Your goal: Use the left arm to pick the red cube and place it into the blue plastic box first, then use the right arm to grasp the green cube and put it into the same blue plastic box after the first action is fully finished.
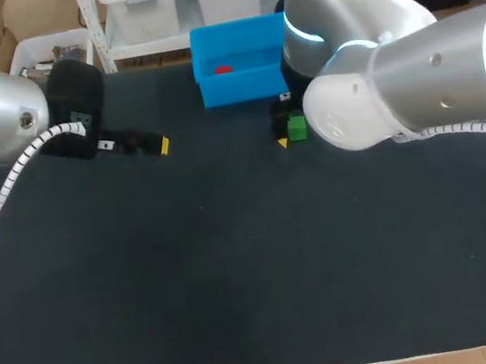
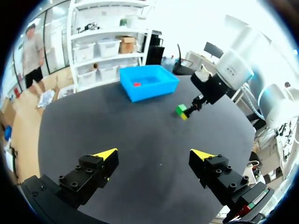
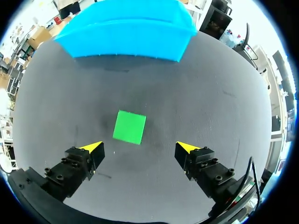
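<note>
Now, plain bright-green cube just ahead of wide-open empty right jaws, left jaws likewise

The open-topped, rectangular blue plastic box stands upright on the dark table, in the upper middle of the head view near the table's far edge. The small red cube lies inside it on the box floor, a little left of the box's middle. The small green cube rests on the table outside the box with one square face turned up. It sits just below the middle part of the box's front side in the head view, near the box but not touching it.
</note>
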Controlling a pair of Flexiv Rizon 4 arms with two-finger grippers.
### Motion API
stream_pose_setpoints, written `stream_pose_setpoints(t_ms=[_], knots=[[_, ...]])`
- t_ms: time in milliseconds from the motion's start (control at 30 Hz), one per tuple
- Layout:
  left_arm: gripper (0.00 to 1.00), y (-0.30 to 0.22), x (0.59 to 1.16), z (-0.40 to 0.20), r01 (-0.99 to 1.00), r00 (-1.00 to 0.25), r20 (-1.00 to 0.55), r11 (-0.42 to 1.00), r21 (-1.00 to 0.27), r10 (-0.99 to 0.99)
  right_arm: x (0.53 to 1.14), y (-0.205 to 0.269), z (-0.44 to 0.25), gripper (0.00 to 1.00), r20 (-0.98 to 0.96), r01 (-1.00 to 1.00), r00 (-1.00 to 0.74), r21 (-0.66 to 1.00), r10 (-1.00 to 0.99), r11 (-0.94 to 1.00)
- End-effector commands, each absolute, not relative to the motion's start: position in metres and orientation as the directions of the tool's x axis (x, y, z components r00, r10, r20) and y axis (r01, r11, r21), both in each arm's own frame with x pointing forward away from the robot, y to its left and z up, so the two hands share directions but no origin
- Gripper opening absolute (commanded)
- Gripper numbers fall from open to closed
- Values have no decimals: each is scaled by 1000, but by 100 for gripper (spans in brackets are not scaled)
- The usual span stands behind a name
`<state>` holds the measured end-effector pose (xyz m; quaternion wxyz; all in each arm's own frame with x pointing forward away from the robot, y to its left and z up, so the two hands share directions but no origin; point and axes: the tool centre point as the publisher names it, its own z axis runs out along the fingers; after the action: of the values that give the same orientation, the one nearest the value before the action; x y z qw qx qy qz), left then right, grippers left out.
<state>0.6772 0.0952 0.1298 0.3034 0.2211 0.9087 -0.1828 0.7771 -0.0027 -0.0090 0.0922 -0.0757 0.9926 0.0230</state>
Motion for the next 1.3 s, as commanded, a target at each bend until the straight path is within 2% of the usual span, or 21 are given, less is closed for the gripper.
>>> stream_pose_setpoints(t_ms=[33, 1100, 1133, 1167, 1200, 1300], knots=[[100, 97, 678, 129, 517, -716, -634, 832, -202, 291, 788, 4, -14, 100, -176, -150, -974, 22, -144, 988], [100, 97, 678, 129, 517, -716, -634, 832, -202, 291, 811, 6, -23, 99, -160, -85, -983, -13, -86, 996], [100, 97, 678, 129, 517, -716, -634, 832, -202, 291, 811, 5, -23, 44, -160, -81, -984, -13, -82, 997], [100, 97, 678, 129, 517, -716, -634, 832, -202, 291, 811, 4, -24, 17, -160, -79, -984, -13, -80, 997], [100, 97, 678, 129, 517, -716, -634, 832, -202, 291, 811, 4, -24, 0, -159, -78, -984, -12, -78, 997], [100, 97, 678, 129, 517, -716, -634, 832, -202, 291, 811, 3, -24, 0, -161, -74, -984, -12, -75, 997]])
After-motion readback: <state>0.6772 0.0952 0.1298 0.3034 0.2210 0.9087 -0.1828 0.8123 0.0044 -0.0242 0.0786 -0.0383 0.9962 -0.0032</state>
